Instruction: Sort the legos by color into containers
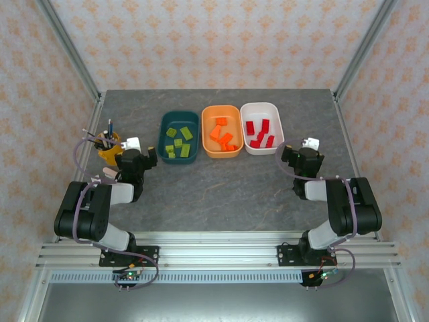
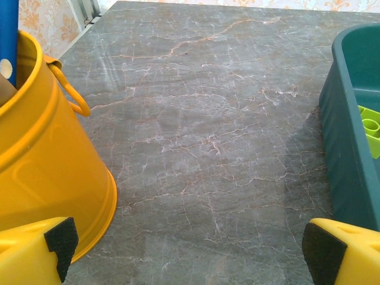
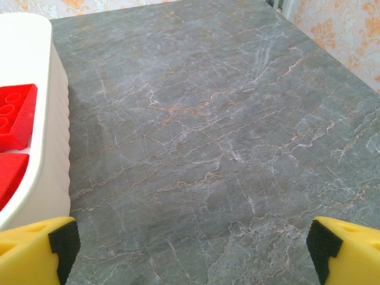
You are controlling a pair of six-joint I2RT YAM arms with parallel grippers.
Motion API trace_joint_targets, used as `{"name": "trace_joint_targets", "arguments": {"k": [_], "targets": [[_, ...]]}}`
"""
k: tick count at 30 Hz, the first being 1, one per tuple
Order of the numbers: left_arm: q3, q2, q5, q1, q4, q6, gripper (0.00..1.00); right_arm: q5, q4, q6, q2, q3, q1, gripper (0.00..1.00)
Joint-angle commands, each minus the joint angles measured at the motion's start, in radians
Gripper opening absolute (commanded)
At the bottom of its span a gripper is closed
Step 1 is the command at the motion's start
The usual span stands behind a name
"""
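Observation:
Three containers stand in a row at the back of the table. The dark teal tub [image 1: 161, 141] holds several lime green legos [image 1: 179, 142]. The orange tub [image 1: 204, 134] holds orange legos [image 1: 222, 134], and red legos [image 1: 258, 132] lie in the white tub [image 1: 280, 131]. My left gripper [image 1: 137, 153] hovers open and empty between the yellow cup and the teal tub [image 2: 341, 130], where one green lego [image 2: 371, 127] shows. My right gripper [image 1: 301, 153] is open and empty just right of the white tub [image 3: 56, 136], beside a red lego [image 3: 15, 116]. Bare table lies between the jaws of my left gripper [image 2: 190, 246] and my right gripper [image 3: 190, 246].
A yellow cup [image 1: 107, 149] with pens stands at the left, close to my left gripper, its wall [image 2: 41, 166] near the left finger. Metal frame posts rise at the table's back corners. Grey marbled table [image 1: 221, 188] stretches in front of the tubs.

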Motion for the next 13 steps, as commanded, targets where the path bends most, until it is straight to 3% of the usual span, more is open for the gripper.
{"name": "trace_joint_targets", "arguments": {"k": [1, 13], "targets": [[0.014, 0.005, -0.035, -0.015, 0.045, 0.019, 1.0, -0.012, 0.025, 0.007, -0.001, 0.01, -0.005, 0.99], [0.013, 0.005, -0.032, -0.013, 0.045, 0.019, 1.0, -0.021, 0.027, 0.009, 0.001, 0.011, -0.01, 0.99]]}}
